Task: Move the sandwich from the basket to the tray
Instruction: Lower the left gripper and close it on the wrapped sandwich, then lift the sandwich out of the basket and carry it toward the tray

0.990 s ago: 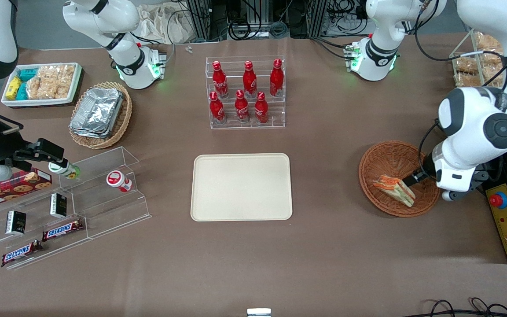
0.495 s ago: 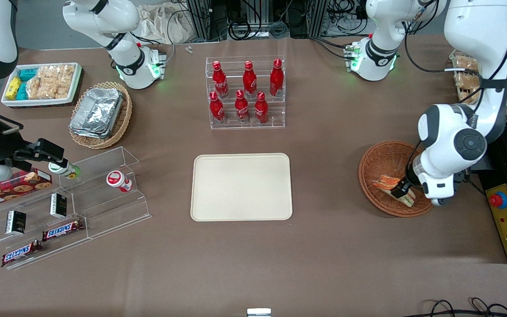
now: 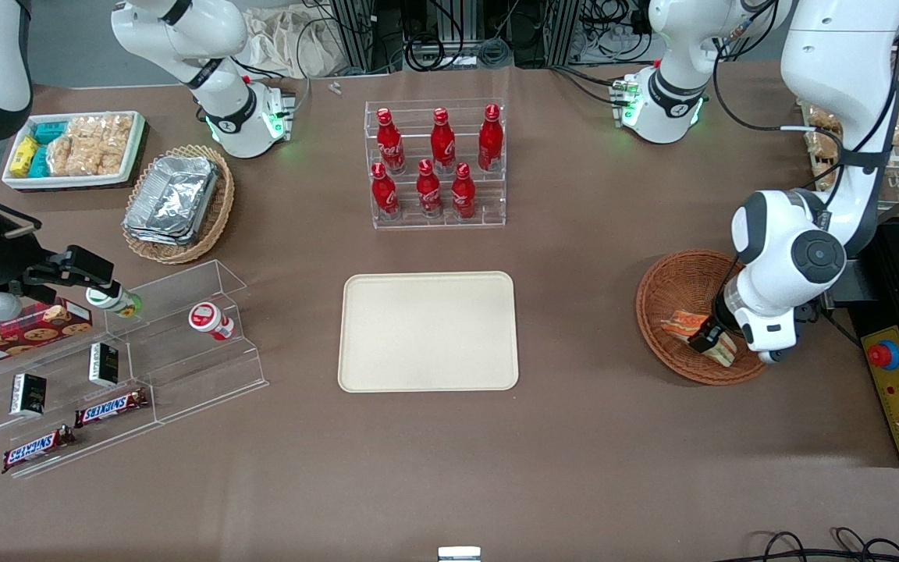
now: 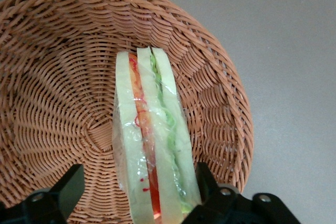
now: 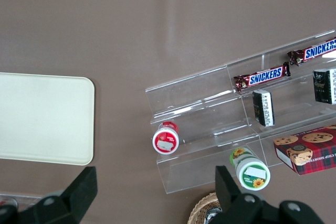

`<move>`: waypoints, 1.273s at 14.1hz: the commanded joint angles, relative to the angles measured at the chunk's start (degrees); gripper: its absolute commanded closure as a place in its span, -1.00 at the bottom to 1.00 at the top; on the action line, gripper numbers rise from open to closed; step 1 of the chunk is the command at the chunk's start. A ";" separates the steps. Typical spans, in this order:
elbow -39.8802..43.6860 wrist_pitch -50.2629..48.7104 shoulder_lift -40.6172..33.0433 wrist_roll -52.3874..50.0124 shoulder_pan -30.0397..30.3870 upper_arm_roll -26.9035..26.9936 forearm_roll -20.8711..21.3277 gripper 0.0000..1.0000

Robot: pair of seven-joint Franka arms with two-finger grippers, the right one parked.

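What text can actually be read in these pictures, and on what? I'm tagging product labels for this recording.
"SNICKERS": on two bars on the clear step rack; also readable in the right wrist view.
Red bottles: white script, too small to read.
Cookie box: white lettering, blurred.
Black packets: print unreadable.
Sandwich, basket, tray: no text.
The tool is open around the sandwich in the basket.
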 commanded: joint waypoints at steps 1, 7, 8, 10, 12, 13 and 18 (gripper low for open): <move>-0.02 1.95 -0.09 -4.18 0.05 -0.16 0.91 -0.20; 8.30 -12.23 -3.16 -7.53 -1.18 -0.25 0.91 0.51; 11.90 -18.21 -3.43 -7.44 -1.27 -0.33 1.00 0.51; 16.49 -26.32 -5.09 -6.39 -1.96 -0.42 1.00 0.51; 20.01 -32.21 -7.03 -5.08 -2.23 -0.95 0.82 0.51; 22.20 -35.46 -7.30 -4.46 -2.23 -1.99 0.74 0.51; 28.46 -43.57 -7.48 11.50 -2.15 -8.32 -0.14 0.55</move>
